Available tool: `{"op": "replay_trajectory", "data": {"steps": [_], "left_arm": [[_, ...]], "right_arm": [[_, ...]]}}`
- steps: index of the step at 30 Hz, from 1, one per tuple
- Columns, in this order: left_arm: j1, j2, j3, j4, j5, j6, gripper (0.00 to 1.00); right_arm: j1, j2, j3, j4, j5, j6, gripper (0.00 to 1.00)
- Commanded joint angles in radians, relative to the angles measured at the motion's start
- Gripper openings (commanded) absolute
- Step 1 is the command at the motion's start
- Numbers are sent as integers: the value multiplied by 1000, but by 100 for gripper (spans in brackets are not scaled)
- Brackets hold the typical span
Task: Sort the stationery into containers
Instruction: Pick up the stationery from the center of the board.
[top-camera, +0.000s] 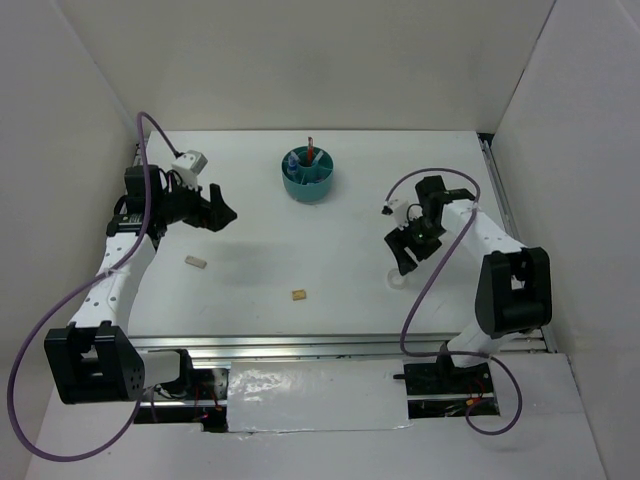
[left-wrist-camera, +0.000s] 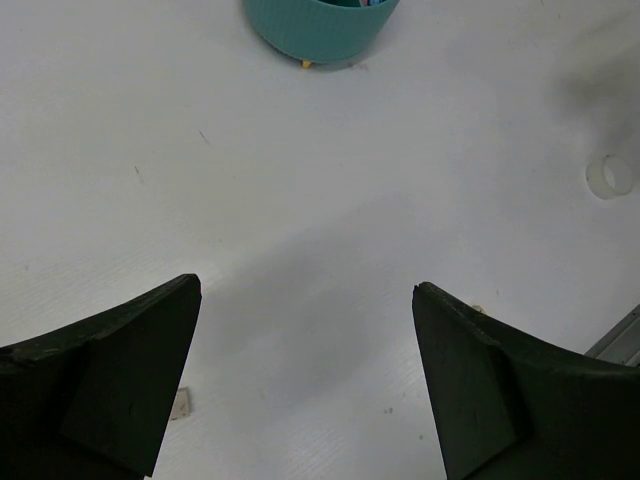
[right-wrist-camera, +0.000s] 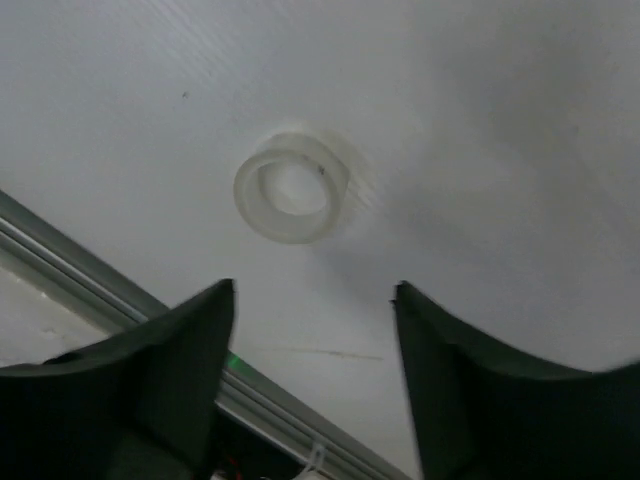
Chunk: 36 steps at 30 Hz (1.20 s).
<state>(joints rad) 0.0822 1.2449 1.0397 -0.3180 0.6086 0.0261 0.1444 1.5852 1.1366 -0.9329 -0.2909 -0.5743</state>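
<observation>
Left claw (left-wrist-camera: 306, 286): two dark, matte, wedge-shaped fingers (left-wrist-camera: 120, 370) spread wide, nothing between them, above the bare surface (top-camera: 260, 235). The surface is white and matte, with a fine ribbed grain in the right wrist view.

Tan blocks, count 2, both flat on the surface and well apart:
- pale oblong block (top-camera: 195, 262), near the left arm
- squarer yellow-tan block (top-camera: 299, 295), nearer the middle, towards the near edge

Organiser (top-camera: 308, 178), count 1: a round teal plastic tub with smooth walls, a central cup and divided outer sections. It stands at the far middle of the surface. A thin reddish stick (top-camera: 310, 150) stands upright in it; some blue pieces lie inside, too small to identify.

Tape ring (right-wrist-camera: 292, 187), count 1: clear and glossy, a short hollow cylinder. It lies flat on the surface on the right side, close to the grey metal rail (right-wrist-camera: 60, 240).

Right claw (right-wrist-camera: 314, 287): dark fingers moderately apart, gripping nothing. The tape ring sits just beyond the fingertips, not touching them.
</observation>
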Motion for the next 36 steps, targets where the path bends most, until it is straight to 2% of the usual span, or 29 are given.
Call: {"op": "replay_trajectory", "data": {"steps": [1,3,11,19,24,31,36], "left_arm": [[4,-32,-16,-1,28,26,99],[4,-42,-26,0,28,23,99],[4,-42,-29,2,30,-2,99],[4,-33,-15,3,31,-5,99],[4,-30,-17,3,29,-6,99],[4,-18,-9,-9,29,-15,99],[4,-12,-9,-9,34,-17,99]], "right_arm": [[-8,-42,-26,-66,-44,-87,81],[10,-73,-52,-35,-36,-62,100],[99,-82,-159,68,36,33,100],[121,-2,-138,169,183,103,99],[162,65,-63,99,240,105,92],[218,133,9,-12,257,94,92],[250,205,77,-73,288,94,88]]}}
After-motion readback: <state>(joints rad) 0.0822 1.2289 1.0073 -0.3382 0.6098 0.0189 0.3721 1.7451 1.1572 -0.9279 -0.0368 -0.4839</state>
